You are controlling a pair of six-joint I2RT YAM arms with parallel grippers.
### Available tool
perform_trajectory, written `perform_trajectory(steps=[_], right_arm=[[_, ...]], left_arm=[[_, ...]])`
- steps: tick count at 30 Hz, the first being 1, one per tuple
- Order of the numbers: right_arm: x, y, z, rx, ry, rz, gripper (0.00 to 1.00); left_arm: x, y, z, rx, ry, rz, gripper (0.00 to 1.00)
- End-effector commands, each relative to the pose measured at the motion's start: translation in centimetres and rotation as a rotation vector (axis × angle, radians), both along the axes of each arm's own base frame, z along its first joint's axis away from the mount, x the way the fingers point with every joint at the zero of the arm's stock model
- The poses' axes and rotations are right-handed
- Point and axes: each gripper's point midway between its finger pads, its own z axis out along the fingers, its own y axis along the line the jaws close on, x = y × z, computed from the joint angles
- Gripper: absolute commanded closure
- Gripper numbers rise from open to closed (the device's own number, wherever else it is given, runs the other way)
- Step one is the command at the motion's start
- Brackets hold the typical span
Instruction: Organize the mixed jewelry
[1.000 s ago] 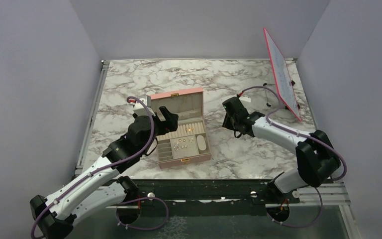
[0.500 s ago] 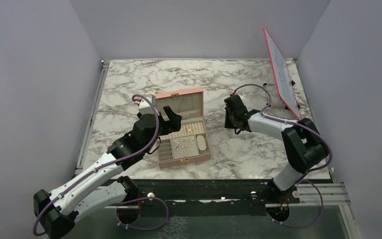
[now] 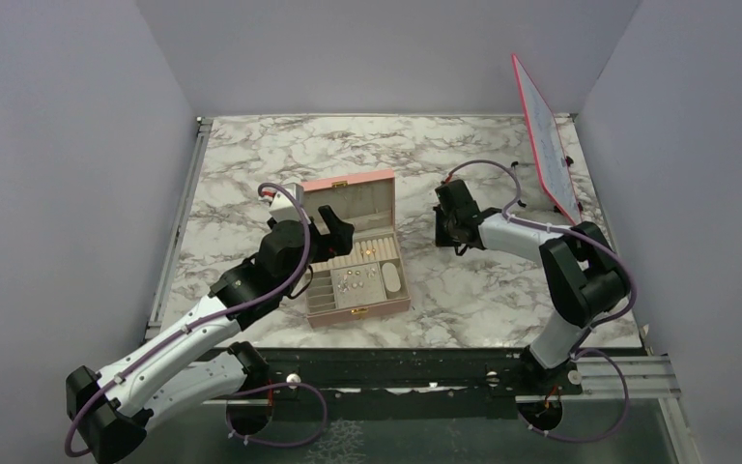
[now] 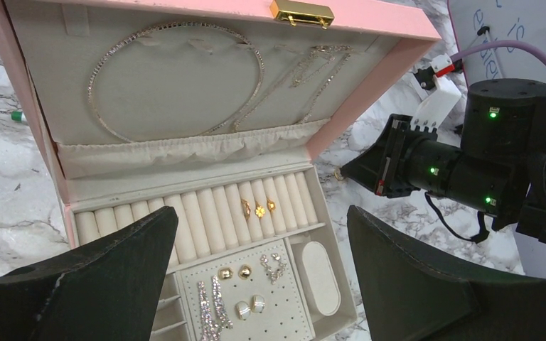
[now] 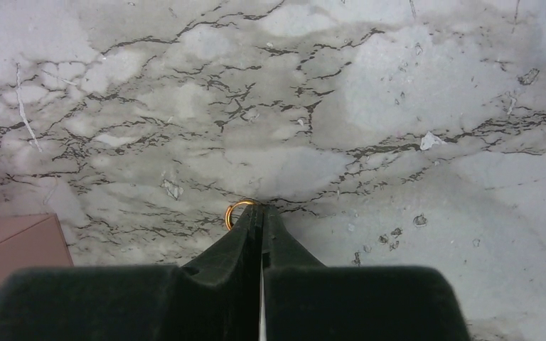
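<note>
Right arm (image 3: 580, 280) folded inward; right claw (image 5: 261, 210) clenched on gold ring (image 5: 233, 212) against table (image 5: 398, 106). Needed slow straight lift, grip looked marginal. Left claw (image 4: 263, 213) open over box (image 4: 391, 78).

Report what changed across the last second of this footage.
The right claw closed on the small gold ring lying on the marble table, pinching its edge, while that arm's elbow swung inward. The left claw edged slightly toward the pink jewelry box, jaws wide open. The box and the sorted jewelry inside it stayed put.
</note>
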Motion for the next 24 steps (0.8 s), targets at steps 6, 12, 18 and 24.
perform_trajectory(steps=[6,12,18,24], right_arm=[[0.1,-0.6,0.8,-0.004,-0.004,-0.030,0.99],[-0.1,-0.6,4.3,0.079,-0.112,-0.060,0.99],[-1.4,-0.7,8.1,0.189,-0.213,-0.082,0.99],[-3.3,-0.4,11.1,0.307,-0.269,-0.072,0.99]], left_arm=[[0.1,-1.5,2.4,-0.060,-0.026,-0.056,0.05],[0.3,-4.3,1.6,-0.022,0.041,-0.160,0.01],[-0.2,-7.2,1.5,-0.103,0.056,-0.277,0.03],[-0.5,-10.1,1.5,-0.195,0.083,-0.363,0.08]])
